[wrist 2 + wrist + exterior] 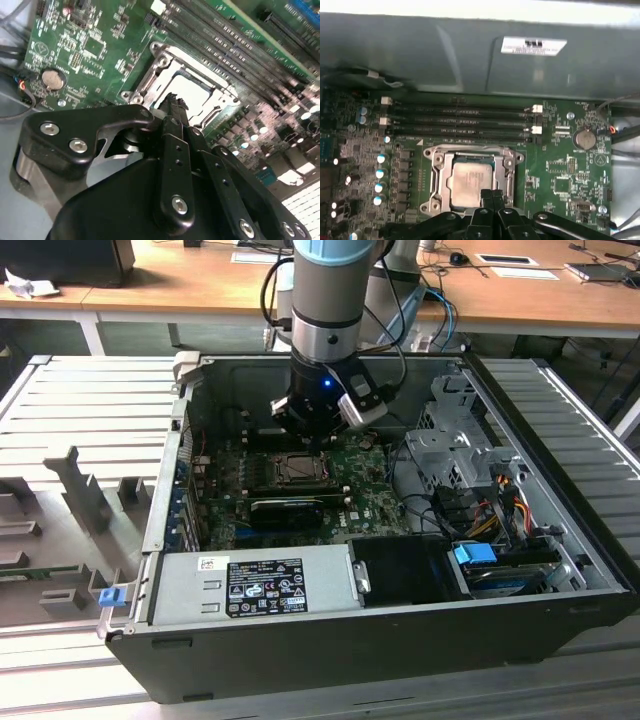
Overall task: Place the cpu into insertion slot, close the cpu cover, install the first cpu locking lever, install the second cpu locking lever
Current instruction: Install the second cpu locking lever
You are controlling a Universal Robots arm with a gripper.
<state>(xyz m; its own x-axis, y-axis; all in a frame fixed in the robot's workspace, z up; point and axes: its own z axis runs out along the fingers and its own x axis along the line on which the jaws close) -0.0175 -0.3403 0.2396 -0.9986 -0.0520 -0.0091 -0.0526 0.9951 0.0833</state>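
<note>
The cpu [469, 181], a pale silver square, lies flat inside the insertion slot [300, 468] on the green motherboard [560, 175]. The cpu cover [470, 150], a metal frame with a square opening, lies down around the chip. My gripper [492, 194] hovers just above the socket's edge with its black fingers pressed together and nothing between them. In the second wrist view the gripper [175, 104] has its tips over the rim of the socket frame [165, 62]. I cannot make out the locking levers apart from the frame.
Long memory slots [460, 120] run beside the socket and a coin cell [584, 139] sits nearby. In the exterior view a black card [285, 508], the power supply [250, 585], a drive cage [450, 440] and loose cables [500, 500] crowd the open case.
</note>
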